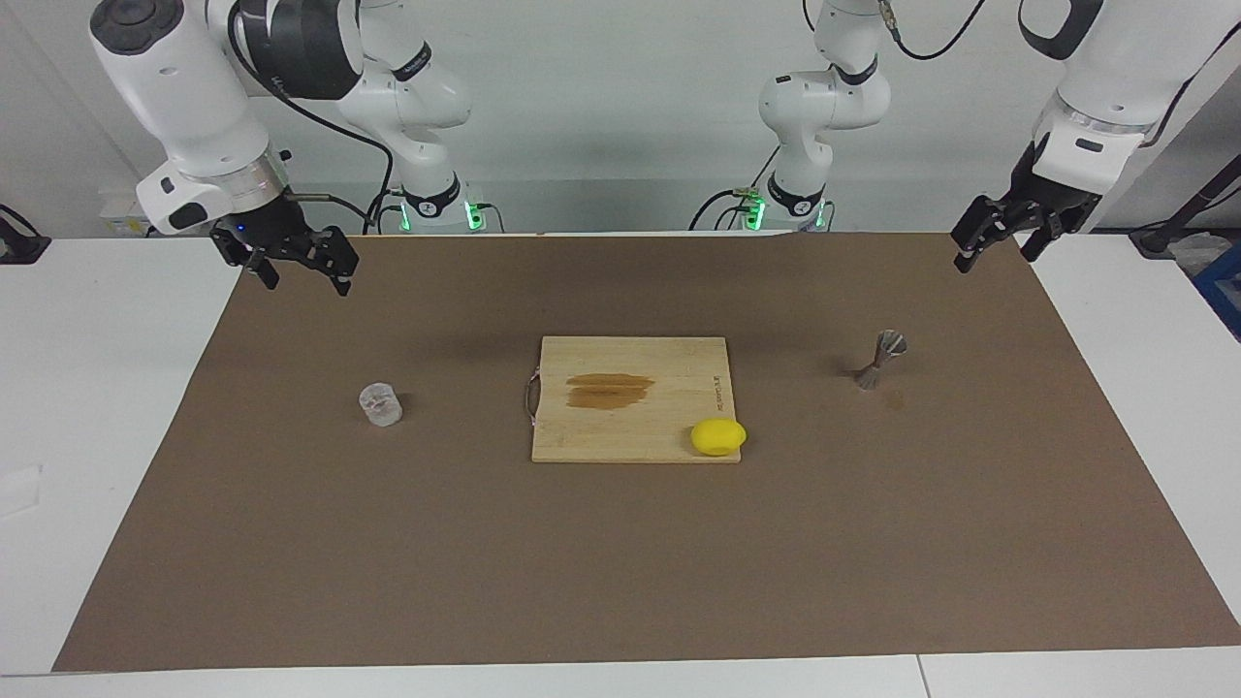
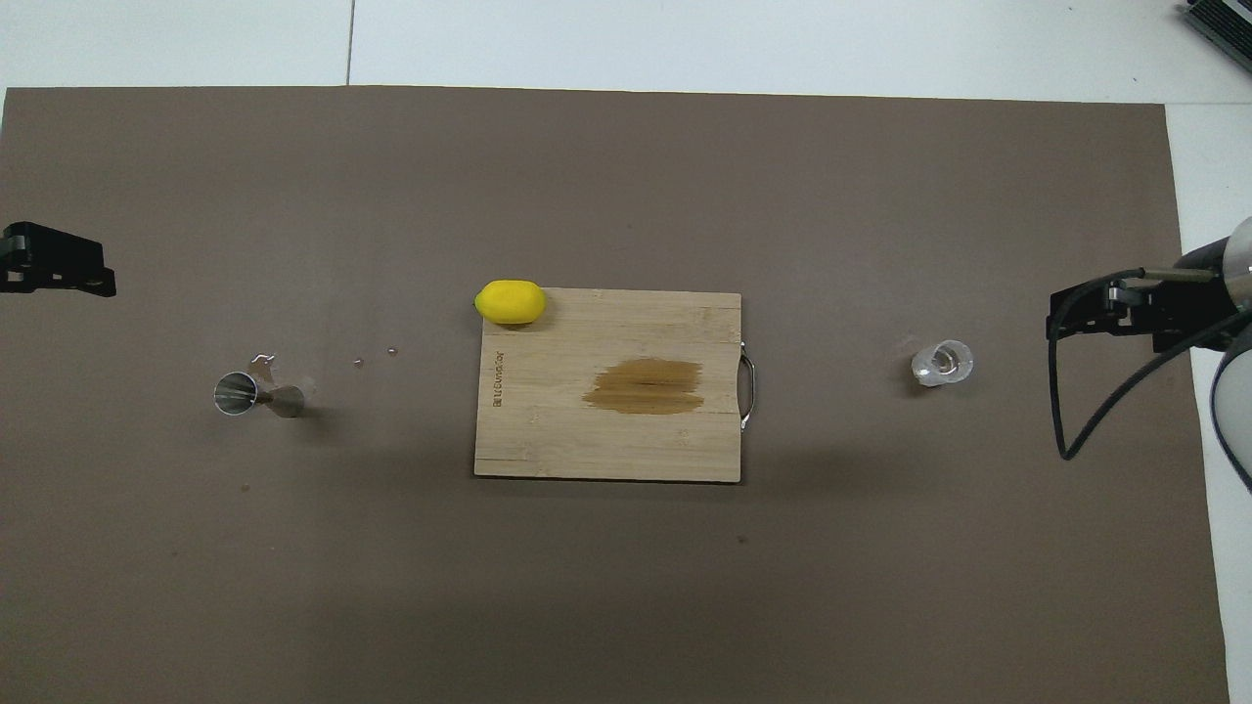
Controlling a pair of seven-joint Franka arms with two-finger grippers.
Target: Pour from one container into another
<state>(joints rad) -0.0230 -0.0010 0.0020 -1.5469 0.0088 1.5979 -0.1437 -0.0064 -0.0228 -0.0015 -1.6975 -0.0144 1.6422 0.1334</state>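
A small clear glass cup stands upright on the brown mat toward the right arm's end of the table. A grey metal hourglass jigger stands on the mat toward the left arm's end. My right gripper hangs open and empty above the mat at its own end, well apart from the cup. My left gripper hangs open and empty above the mat's edge at its own end, clear of the jigger.
A wooden cutting board with a brown stain lies mid-mat. A yellow lemon rests on the board's corner farthest from the robots, toward the left arm's end. Small droplets dot the mat between jigger and board.
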